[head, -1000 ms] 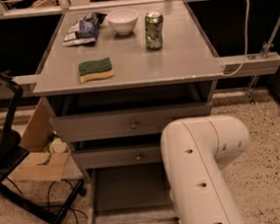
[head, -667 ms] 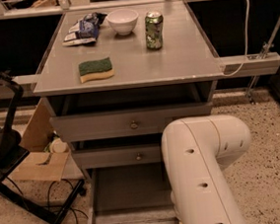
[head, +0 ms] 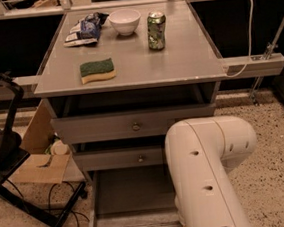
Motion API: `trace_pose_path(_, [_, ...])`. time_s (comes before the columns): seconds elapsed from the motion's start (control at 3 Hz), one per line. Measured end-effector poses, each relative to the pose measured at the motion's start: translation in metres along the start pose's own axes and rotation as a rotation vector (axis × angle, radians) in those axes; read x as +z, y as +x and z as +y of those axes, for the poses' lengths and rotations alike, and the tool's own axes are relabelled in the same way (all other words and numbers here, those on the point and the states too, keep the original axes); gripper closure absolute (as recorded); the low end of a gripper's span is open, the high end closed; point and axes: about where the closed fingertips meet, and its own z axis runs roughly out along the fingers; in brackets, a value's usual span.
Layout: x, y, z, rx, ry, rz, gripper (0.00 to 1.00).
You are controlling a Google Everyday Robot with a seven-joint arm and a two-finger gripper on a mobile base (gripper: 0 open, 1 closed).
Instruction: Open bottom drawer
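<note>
Speckled flooring (head: 275, 138) is surrounding a grey table (head: 177, 57) with three drawers stacked beneath its top. On the tabletop, a green and yellow sponge (head: 97, 70) is lying near the front left. A white bowl (head: 124, 21) is sitting at the back, between a crumpled snack bag (head: 84, 29) on its left and an upright green can (head: 156, 30) on its right.

Below, the top drawer (head: 108, 126) and the middle drawer (head: 111, 159) are each showing a small round knob and are sitting partly open. The bottom drawer (head: 132, 192) is standing pulled well out toward the camera, exposing its plain grey inner floor, with its front panel reaching the lower edge of the view.

The robot's white arm (head: 203, 180) is bending down in front of the drawers' right side and covering the right part of the bottom drawer. The gripper is lying out of view past the bottom edge, so whether it is wide, narrow or holding anything cannot be told.

A black chair (head: 5, 149) and flattened cardboard (head: 39, 165) are sitting to the left. A white cable (head: 248, 25) is hanging at the table's right.
</note>
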Motion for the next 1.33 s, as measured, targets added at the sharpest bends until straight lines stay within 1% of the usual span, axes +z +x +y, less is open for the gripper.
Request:
trace_pose_path(0.33, [0.000,0.001,0.013,0.025,-0.019,-0.009,1.00])
trace_pose_path(0.67, [0.001,0.002,0.022,0.047,-0.033,-0.018,1.00])
trace_pose_path(1.33, [0.007,0.020,0.058,0.081,-0.092,-0.012,1.00])
